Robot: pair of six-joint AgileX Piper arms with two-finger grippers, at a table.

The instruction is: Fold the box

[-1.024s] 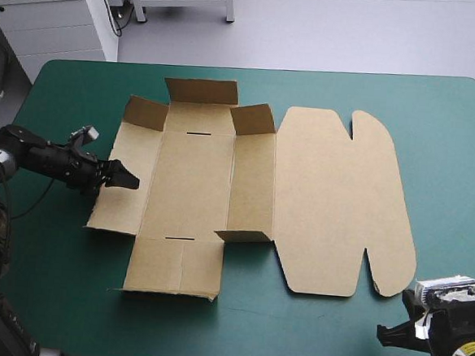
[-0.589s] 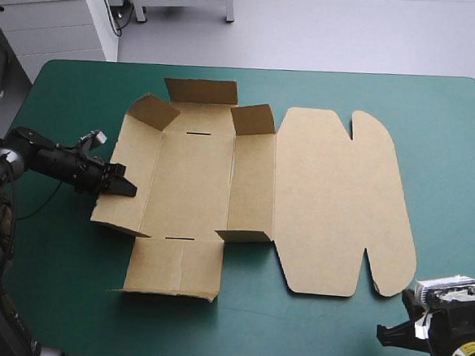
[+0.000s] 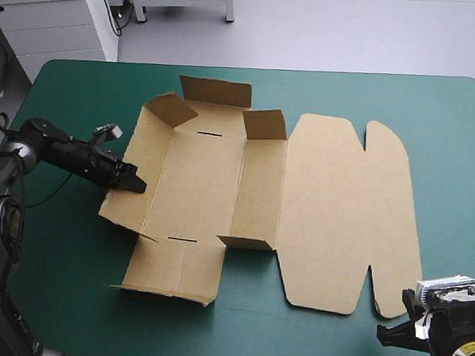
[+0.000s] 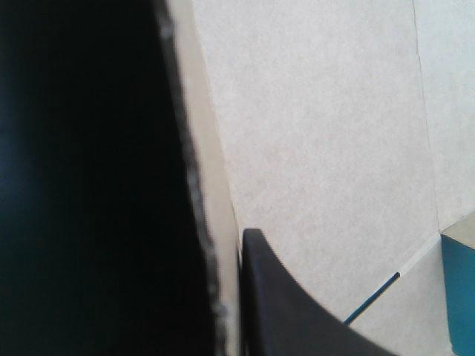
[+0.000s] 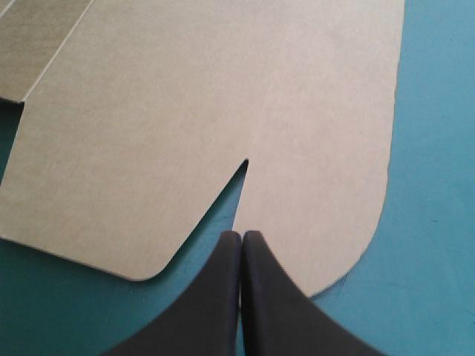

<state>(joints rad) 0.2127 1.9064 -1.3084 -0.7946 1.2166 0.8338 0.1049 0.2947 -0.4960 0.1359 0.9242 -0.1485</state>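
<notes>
Three views, going in turn. High: pinching the tilted left wall of the brown box [image 3: 253, 187], spread open mid-desk [image 3: 67, 280], with the left end effector [image 3: 133, 184]. Left wrist: clamping board against one black finger [image 4: 297, 319]. Right wrist: holding the right end effector [image 5: 241, 236] closed and empty, pointing at the lid's notched near edge.

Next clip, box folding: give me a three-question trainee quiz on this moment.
1. True or false: the right gripper is shut, holding nothing.
2. Which part of the box does the left gripper clamp? A: left side panel. B: near flap. C: far flap.
3. Fill in: the lid lies ____ on the teal-green cover.
Key: 1 true; 2 A; 3 flat.
</notes>
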